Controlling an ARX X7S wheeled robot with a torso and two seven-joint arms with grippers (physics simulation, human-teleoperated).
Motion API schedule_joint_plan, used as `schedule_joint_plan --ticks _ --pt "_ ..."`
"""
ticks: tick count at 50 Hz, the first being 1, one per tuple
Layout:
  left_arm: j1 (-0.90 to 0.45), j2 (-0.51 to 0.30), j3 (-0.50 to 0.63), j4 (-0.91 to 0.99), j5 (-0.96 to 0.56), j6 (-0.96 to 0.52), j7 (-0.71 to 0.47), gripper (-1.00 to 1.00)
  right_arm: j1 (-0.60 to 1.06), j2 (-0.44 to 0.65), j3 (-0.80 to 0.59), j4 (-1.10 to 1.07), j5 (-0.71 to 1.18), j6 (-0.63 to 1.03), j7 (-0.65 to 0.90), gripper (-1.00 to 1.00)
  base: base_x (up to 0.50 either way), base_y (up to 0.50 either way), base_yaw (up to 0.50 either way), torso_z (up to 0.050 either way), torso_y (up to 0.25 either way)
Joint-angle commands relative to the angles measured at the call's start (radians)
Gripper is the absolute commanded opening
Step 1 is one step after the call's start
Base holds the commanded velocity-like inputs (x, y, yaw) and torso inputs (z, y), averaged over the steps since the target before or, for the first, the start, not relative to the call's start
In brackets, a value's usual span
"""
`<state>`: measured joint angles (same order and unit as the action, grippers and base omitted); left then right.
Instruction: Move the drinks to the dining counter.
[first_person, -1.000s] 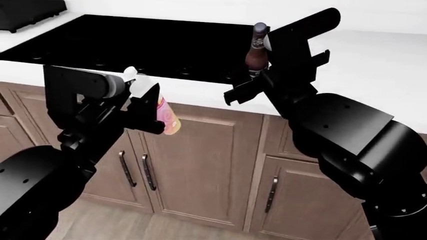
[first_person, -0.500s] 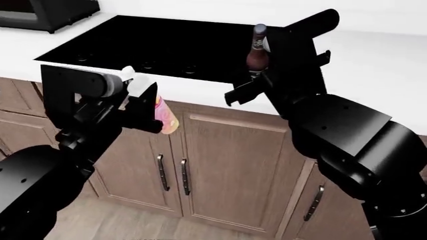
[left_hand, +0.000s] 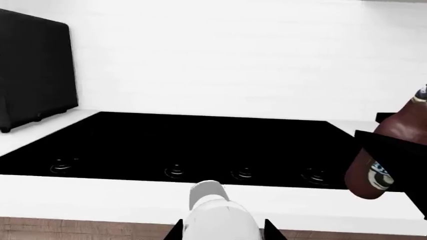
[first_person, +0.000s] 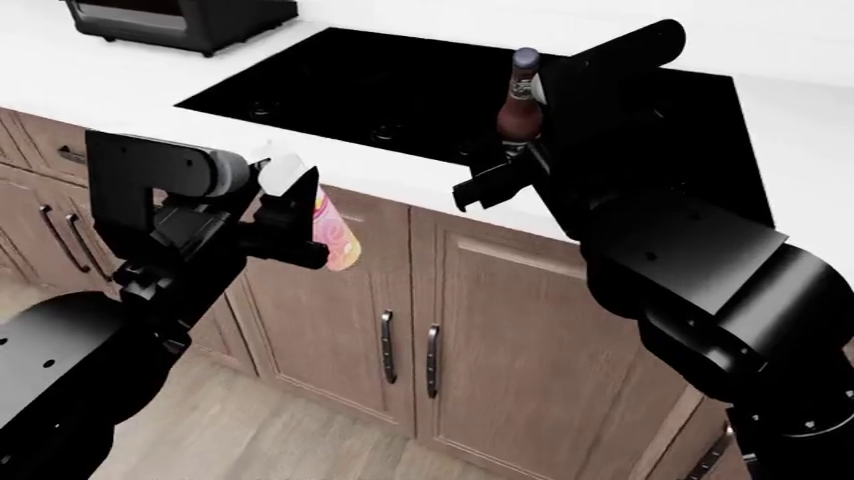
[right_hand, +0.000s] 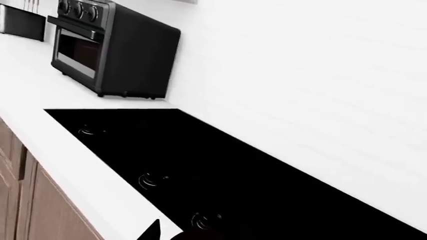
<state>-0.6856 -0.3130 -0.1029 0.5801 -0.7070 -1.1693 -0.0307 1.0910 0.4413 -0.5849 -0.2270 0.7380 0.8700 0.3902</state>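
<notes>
My left gripper (first_person: 302, 215) is shut on the slim pink-and-yellow bottle (first_person: 334, 232) and holds it in the air in front of the cabinet doors. Its white top fills the foreground of the left wrist view (left_hand: 217, 215). My right gripper (first_person: 513, 152) is shut on the dark brown beer bottle (first_person: 518, 105) and holds it upright above the front edge of the black cooktop (first_person: 400, 85). The beer bottle also shows in the left wrist view (left_hand: 381, 162). In the right wrist view the dark fingertips and the bottle's dark red top show at the bottom edge. The dining counter is out of view.
A white counter (first_person: 94, 75) with the cooktop runs across the head view, with brown handled cabinets (first_person: 481, 340) below. A black toaster oven (right_hand: 113, 50) stands on the counter at the far left, also seen in the head view (first_person: 174, 15). A wood floor (first_person: 240, 430) lies below.
The view has swung, so the cooktop and cabinets slid to the right and the toaster oven now shows more fully. Both grippers still hold their bottles in the same pose.
</notes>
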Motion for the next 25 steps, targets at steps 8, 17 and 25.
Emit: schedule_joint_plan --ticks 8,17,25 --pt "-0.012 -0.003 0.002 0.0 -0.017 0.011 -0.01 -1.0 0.003 0.0 0.004 0.0 -0.01 -0.004 -0.01 -1.0 0.09 0.04 0.5 0.0 0.001" --pt "-0.001 -0.006 0.001 0.003 -0.022 0.017 -0.013 -1.0 0.0 0.0 0.004 0.002 -0.007 -0.007 -0.011 -1.0 0.11 0.05 0.5 0.0 0.001" --pt "0.0 -0.008 0.003 0.002 -0.025 0.021 -0.015 -1.0 -0.001 0.002 0.006 -0.001 -0.002 -0.006 -0.009 -1.0 0.13 0.08 0.5 0.0 0.001"
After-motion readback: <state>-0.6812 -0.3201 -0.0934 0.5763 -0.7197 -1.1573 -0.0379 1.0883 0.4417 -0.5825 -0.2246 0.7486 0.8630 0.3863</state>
